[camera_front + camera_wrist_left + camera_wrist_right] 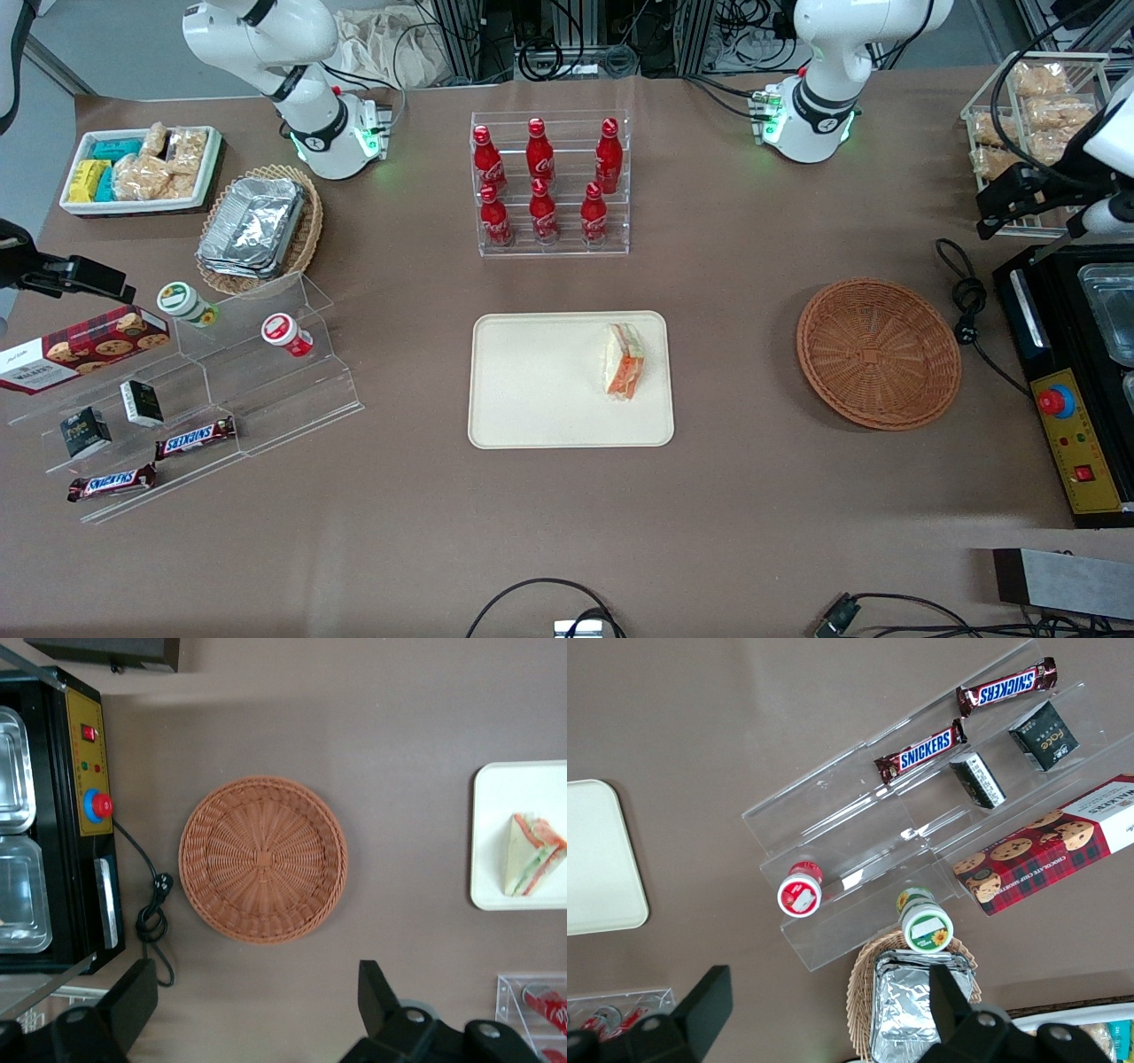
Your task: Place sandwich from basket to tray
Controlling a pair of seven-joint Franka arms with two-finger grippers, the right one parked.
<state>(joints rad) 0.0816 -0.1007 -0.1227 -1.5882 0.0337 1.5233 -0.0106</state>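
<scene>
The flat, smooth cream tray (pixel 549 390) has round corners. The round woven basket (pixel 262 859) (reddish-brown wicker) sits well apart from it, off to my left. My gripper (pixel 257 1010) hangs high above the basket, fingers spread wide, holding nothing. The soft triangle sandwich (pixel 623 361) lies on the tray.

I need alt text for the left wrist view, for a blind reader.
The end effector, open and holding nothing, hangs above the brown table beside the empty round wicker basket. The sandwich lies on the cream tray.
</scene>
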